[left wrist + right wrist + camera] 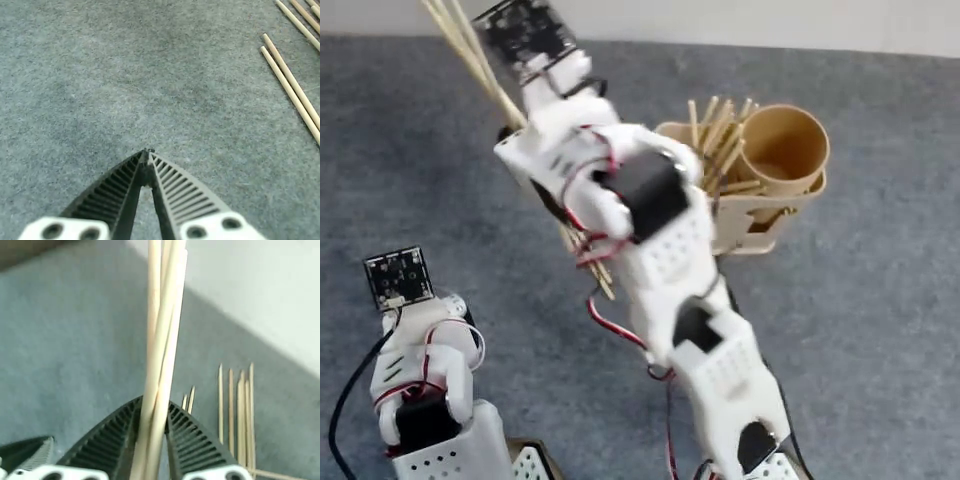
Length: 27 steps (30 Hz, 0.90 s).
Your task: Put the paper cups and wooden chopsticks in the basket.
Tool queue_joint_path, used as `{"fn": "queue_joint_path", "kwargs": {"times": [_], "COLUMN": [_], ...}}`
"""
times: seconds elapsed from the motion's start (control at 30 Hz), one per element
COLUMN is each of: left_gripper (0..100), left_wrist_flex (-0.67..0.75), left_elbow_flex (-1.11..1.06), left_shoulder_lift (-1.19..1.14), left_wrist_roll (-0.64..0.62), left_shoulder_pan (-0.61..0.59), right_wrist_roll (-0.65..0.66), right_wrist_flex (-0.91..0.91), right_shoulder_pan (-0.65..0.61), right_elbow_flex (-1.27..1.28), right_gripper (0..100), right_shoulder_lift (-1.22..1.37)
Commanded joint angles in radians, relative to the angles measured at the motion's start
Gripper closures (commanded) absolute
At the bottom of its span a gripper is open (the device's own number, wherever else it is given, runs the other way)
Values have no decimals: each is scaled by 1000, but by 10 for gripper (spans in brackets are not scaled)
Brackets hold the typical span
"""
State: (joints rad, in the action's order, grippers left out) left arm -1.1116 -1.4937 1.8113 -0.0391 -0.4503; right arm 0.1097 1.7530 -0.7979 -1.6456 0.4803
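High view has the left arm nearest, low over the grey carpet (420,150). In its wrist view the left gripper (148,152) has its jaws closed tip to tip on nothing, with two loose chopsticks (290,87) lying side by side on the carpet nearby and the ends of at least two more beyond them. Farther on, the right gripper (154,405) is clamped around a held bundle (162,340) of at least three wooden chopsticks, raised off the carpet and slanting away from the basket (760,215). Farthest stands the basket, which holds a paper cup (785,150) upright, mouth open. What may be a second rim shows under it. About ten upright chopsticks (720,140) lean beside the cup.
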Motion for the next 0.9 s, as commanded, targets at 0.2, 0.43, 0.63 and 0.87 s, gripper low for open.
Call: {"fn": "queue_joint_path", "kwargs": {"times": [0.2,0.43,0.63,0.87], "left_gripper": [995,995,995,995], "left_wrist_flex": [20,20,20,20], "left_elbow_flex": [4,2,2,2], "left_shoulder_lift": [8,8,8,8], "left_wrist_roll": [9,9,9,9], "left_shoulder_pan": [-8,-8,-8,-8], "right_wrist_roll": [68,95,95,87], "right_wrist_flex": [4,-174,-378,-579], "right_shoulder_pan": [21,216,300,380], "right_elbow_flex": [489,598,742,946], "right_gripper": [993,993,992,992], "right_shoulder_lift": [-539,-631,-630,-642]}}
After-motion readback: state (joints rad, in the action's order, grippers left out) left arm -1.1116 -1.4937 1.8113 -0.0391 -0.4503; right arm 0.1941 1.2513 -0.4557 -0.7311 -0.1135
